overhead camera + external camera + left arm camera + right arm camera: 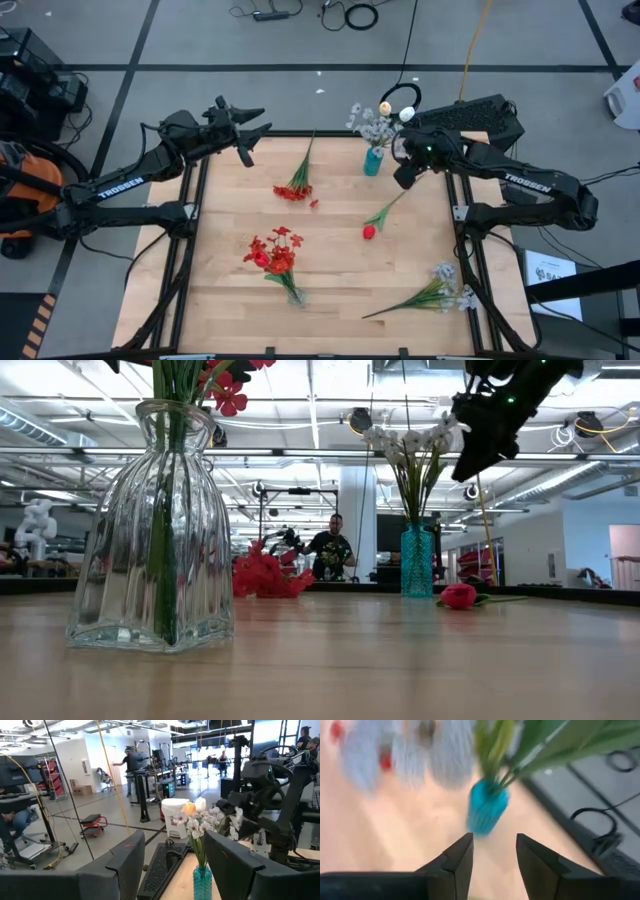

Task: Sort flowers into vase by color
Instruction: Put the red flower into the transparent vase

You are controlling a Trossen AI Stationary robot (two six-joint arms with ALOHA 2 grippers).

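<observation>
While the right gripper (403, 178) hangs beside the teal vase (372, 161), jaws apart and empty:
Risk: nudging the vase, since the pale blossoms (372, 125) lean toward it.
Left gripper (245, 150): spread, empty, parked at the table's far-left edge.
Still loose: red rosebud (369, 232), red sprig (294, 189), white spray (443, 293).
Clear vase (295, 295): holds red blossoms (272, 253).

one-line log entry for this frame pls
right claw: open, empty, beside teal vase holding white flowers | left claw: open, idle at far-left table edge | loose on table: red cluster, rosebud, white spray
</observation>
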